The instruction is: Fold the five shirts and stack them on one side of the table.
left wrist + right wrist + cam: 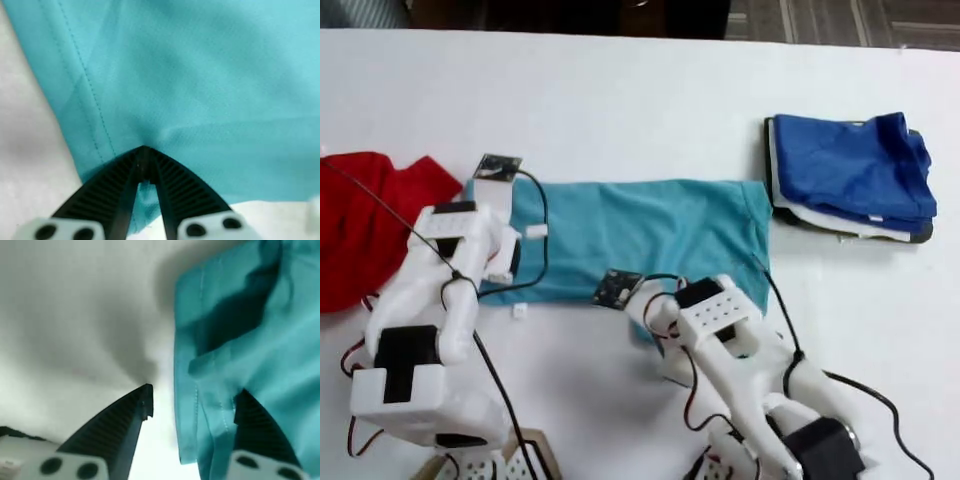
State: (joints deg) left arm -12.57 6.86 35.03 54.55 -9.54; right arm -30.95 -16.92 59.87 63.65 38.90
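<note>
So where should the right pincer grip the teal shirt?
The stitched near edge of the teal shirt, approached from the robot's side. The shirt lies flat, but that edge bunches up inside the open right pincer. The left pincer is shut on the cloth farther along.

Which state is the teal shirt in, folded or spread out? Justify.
Partly folded: the teal shirt lies as a long narrow band, its edge doubled over.

Bright even light; table washed white; soft grey shadow near right gripper
</note>
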